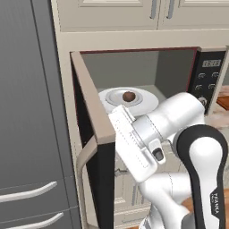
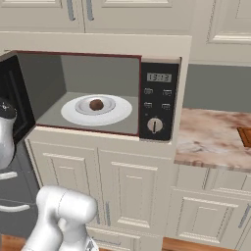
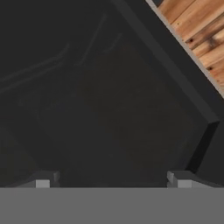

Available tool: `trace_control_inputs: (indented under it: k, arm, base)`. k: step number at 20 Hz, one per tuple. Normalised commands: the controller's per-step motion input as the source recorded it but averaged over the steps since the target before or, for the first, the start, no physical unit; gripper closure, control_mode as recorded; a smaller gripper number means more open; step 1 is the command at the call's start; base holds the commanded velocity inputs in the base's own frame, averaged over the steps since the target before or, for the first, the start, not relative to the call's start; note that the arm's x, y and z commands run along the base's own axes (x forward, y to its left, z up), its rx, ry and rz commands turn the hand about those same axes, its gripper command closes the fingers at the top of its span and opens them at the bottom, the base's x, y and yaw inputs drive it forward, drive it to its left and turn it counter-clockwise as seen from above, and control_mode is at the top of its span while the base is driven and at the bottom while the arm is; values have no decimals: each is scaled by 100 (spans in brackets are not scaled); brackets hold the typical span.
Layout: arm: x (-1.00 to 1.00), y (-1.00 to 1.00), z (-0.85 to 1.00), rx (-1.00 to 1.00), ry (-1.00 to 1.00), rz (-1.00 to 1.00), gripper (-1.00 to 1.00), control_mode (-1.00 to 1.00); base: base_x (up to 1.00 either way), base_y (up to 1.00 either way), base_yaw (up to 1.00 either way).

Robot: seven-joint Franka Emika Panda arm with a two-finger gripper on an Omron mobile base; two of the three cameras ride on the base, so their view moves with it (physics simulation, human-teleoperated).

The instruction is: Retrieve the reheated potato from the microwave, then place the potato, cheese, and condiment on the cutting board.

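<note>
The hand [image 3: 111, 179] shows as two small grey fingertips [image 3: 43, 180] far apart at the bottom of the hand view, released, with nothing between them. Ahead of them lies a dark, smooth glassy surface with faint reflections; what it belongs to is hard to make out from that view alone. A strip of wooden floor [image 3: 202, 30] with plank grain cuts across the top right corner.

In the left base view the white arm covers the lower front of the microwave [image 1: 134, 67], and the hand itself is in plain sight at the arm's end, facing the door's dark inner face. The microwave door [image 1: 91, 147] stands swung open to the left, seen edge-on, with a beige frame and dark inner face. The black control panel [image 2: 158, 100] with digital display, buttons and round knob is partly cut off in the left base view, clear in the right one.

The potato [image 2: 96, 104], a small dull brown lump, sits in the middle of a round white plate [image 2: 78, 113] inside the grey cavity, well apart from the hand.

To the right, a marbled pinkish worktop [image 2: 211, 137] carries the cutting board [image 2: 245, 135], of which only a reddish-brown corner shows at the picture's edge
</note>
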Motion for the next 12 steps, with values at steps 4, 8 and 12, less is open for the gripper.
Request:
trace_control_inputs:
  k: [4, 8, 12]
  arm:
    - [-3, 18, -11, 0, -2, 0, -100, -100]
    - [-1, -15, -7, -1, -2, 0, -100, -100]
    - [2, -33, 2, 0, -4, 0, -100, -100]
  base:
    - [0, 0, 0]
    - [0, 0, 0]
    - [0, 0, 0]
